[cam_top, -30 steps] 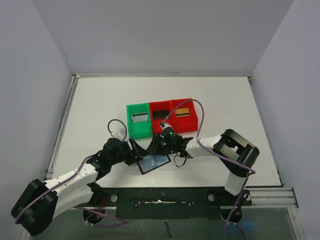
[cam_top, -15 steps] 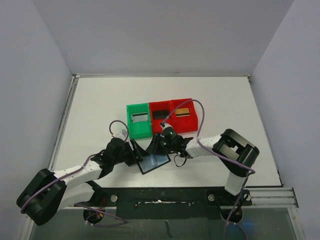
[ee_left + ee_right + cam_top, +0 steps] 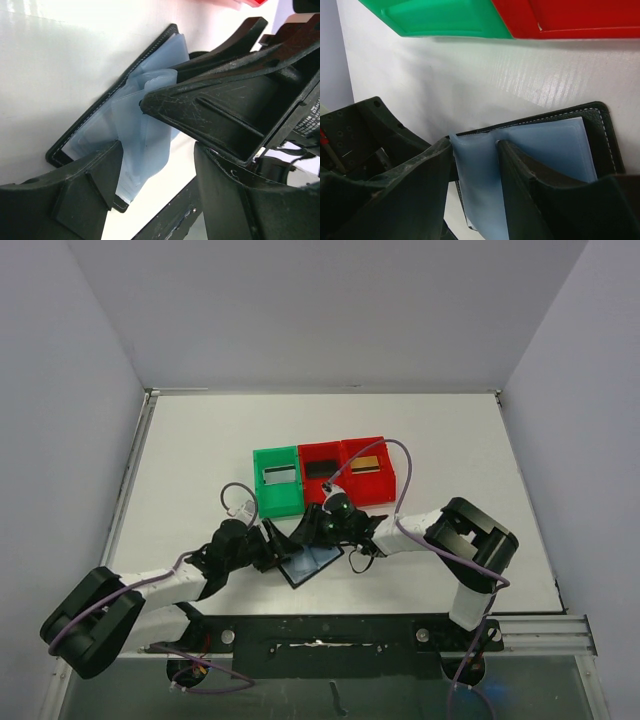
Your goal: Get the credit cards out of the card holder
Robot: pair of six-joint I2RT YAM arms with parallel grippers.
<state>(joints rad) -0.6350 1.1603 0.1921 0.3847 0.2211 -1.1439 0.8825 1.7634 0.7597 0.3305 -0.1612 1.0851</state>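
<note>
The card holder [image 3: 314, 562] lies open on the white table, blue-grey pockets up, between my two grippers. My right gripper [image 3: 308, 530] reaches in from the right; in its wrist view the gripper [image 3: 475, 145] stands part open around a raised pocket fold of the card holder [image 3: 555, 145]. My left gripper [image 3: 272, 543] is at the holder's left edge. Seen from the left wrist, that gripper [image 3: 157, 150] stands open over the card holder [image 3: 95, 135]. A silvery-grey credit card [image 3: 279, 476], a black one [image 3: 321, 469] and a gold one [image 3: 367, 464] lie in the bins.
A green bin [image 3: 277, 502] and two red bins [image 3: 322, 491] [image 3: 370, 488] stand in a row just behind the grippers. The table's front rail [image 3: 330, 625] is close in front of the holder. Purple cables [image 3: 400, 470] loop over both arms.
The left arm has swung lower and its gripper has edged right toward the holder. The holder has shifted slightly right. The right gripper's jaws have widened a little.
</note>
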